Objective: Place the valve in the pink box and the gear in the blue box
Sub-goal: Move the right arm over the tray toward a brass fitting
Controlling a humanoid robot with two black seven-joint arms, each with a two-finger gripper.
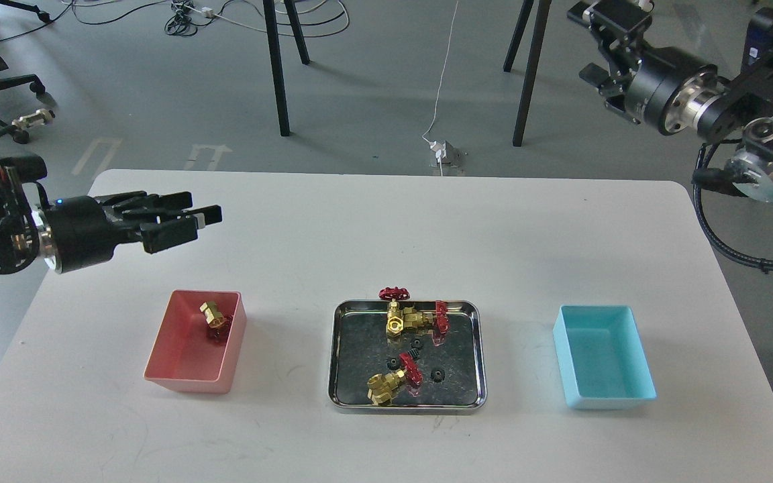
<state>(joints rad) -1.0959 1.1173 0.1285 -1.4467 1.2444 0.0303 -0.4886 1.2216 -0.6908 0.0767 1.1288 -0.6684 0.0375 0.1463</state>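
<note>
One brass valve (213,316) with a red handwheel lies in the far right corner of the pink box (178,376). My left gripper (200,209) is open and empty, raised above the table behind the pink box. Three more valves lie in the steel tray (341,355): two at its far end (405,319) and one near the front (386,384). Three tiny black gears (437,373) lie between them. The blue box (604,396) stands empty at the right. My right gripper (602,40) is high at the top right, beyond the table; its fingers are spread wide open.
The white table (386,228) has rounded corners, and its far edge lies behind the boxes. Black stand legs (279,74) and cables are on the floor beyond it. A thick black cable (722,235) hangs over the right edge.
</note>
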